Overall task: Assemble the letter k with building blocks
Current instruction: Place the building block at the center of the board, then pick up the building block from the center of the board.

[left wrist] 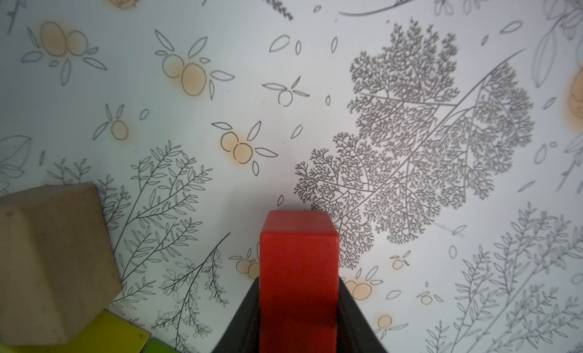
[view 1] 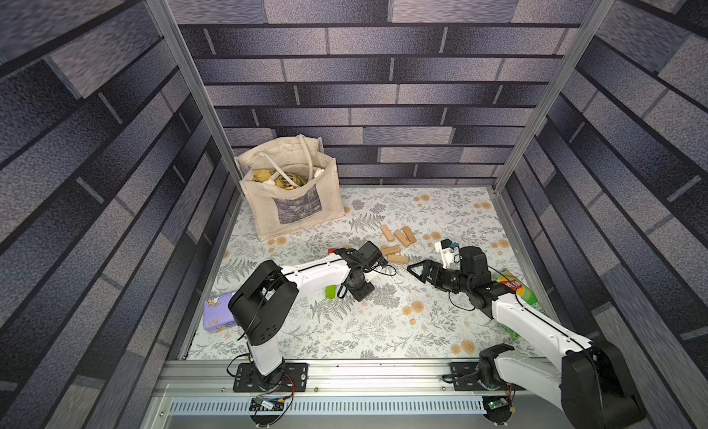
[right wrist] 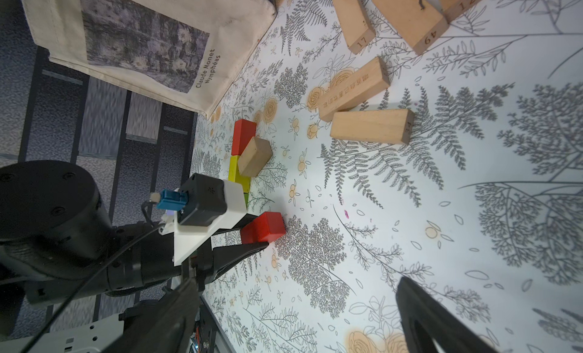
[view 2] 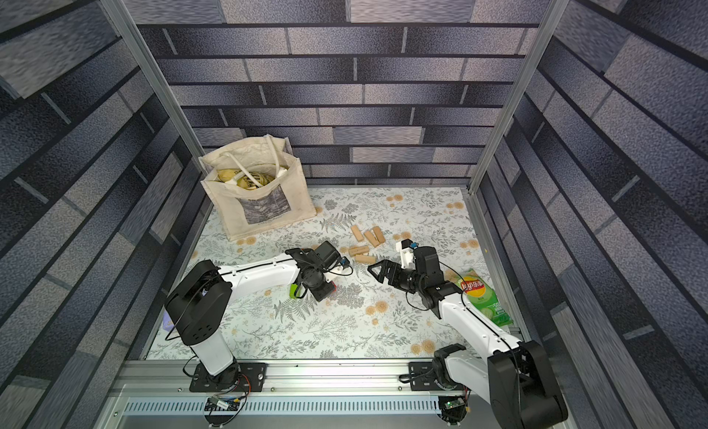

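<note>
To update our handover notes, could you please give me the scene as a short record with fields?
left tool: opening around red block
right tool: open, empty
stem: stem red block, yellow block, green block in a row
arm: slanted plain block against the yellow block
spare: five spare plain blocks, loose cluster
clutter: canvas tote bag, Lay's crisp packet, purple tissue pack
</note>
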You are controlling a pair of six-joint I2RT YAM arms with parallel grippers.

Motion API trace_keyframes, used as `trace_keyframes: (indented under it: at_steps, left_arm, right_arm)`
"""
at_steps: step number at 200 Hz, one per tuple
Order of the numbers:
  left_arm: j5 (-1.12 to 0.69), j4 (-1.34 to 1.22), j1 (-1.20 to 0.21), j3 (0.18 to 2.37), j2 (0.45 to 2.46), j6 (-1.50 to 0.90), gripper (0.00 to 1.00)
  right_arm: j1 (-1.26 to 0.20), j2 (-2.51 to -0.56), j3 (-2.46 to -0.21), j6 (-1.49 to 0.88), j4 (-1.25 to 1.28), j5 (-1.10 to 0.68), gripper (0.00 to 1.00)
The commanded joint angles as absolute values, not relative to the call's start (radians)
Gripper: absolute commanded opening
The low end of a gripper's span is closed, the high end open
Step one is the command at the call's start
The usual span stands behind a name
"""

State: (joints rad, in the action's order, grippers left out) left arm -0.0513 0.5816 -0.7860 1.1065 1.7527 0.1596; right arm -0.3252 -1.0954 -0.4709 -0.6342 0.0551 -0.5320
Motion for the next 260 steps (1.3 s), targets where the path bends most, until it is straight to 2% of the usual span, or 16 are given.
trace_keyframes:
  at_steps: [1,49,87,108,137,142,155,158,210,224,236,260]
  left_arm:
    - [-0.085,0.580,-0.779,1.126,1.773,0.231,0.36]
    - [-0.215,0.562,-0.748,1.136,1.766,0.375,0.38]
    - [-0.184,0.623,-0.732,1.210,1.788,0.422,0.40]
    - [-0.159,0.602,-0.717,1.213,1.722,0.387,0.45]
    - [-0.101,0.561,-0.652,1.182,1.569,0.240,0.60]
    - [-0.077,0.557,-0.635,1.169,1.541,0.200,0.67]
    - [-0.059,0.562,-0.588,1.139,1.472,0.078,0.97]
    - [-0.069,0.566,-0.573,1.130,1.456,0.050,0.99]
    - [-0.294,0.644,-0.425,0.966,1.190,-0.294,1.00]
    - [-0.387,0.707,-0.343,0.947,1.166,-0.387,1.00]
    - [-0.511,0.724,-0.255,0.900,1.141,-0.463,1.00]
    - [-0.695,0.726,-0.096,0.809,1.073,-0.582,1.00]
  right_arm:
    - [-0.334,-1.095,-0.465,-0.610,0.029,-0.531,1.00]
    - [-0.334,-1.096,-0.454,-0.608,0.038,-0.528,1.00]
    - [-0.334,-1.116,-0.461,-0.605,0.048,-0.544,1.00]
    - [-0.334,-1.123,-0.490,-0.561,0.003,-0.550,1.00]
    - [-0.341,-1.146,-0.582,-0.466,-0.123,-0.527,1.00]
    - [-0.348,-1.155,-0.601,-0.451,-0.140,-0.523,1.00]
    - [-0.385,-1.190,-0.662,-0.390,-0.192,-0.496,1.00]
    - [-0.397,-1.202,-0.680,-0.370,-0.206,-0.489,1.00]
    - [-0.666,-1.563,-1.109,0.121,-0.537,-0.390,1.00]
    - [-0.703,-1.621,-1.160,0.240,-0.567,-0.357,0.99]
    - [-0.722,-1.638,-1.170,0.349,-0.562,-0.397,0.96]
    - [-0.722,-1.641,-1.176,0.458,-0.556,-0.391,0.95]
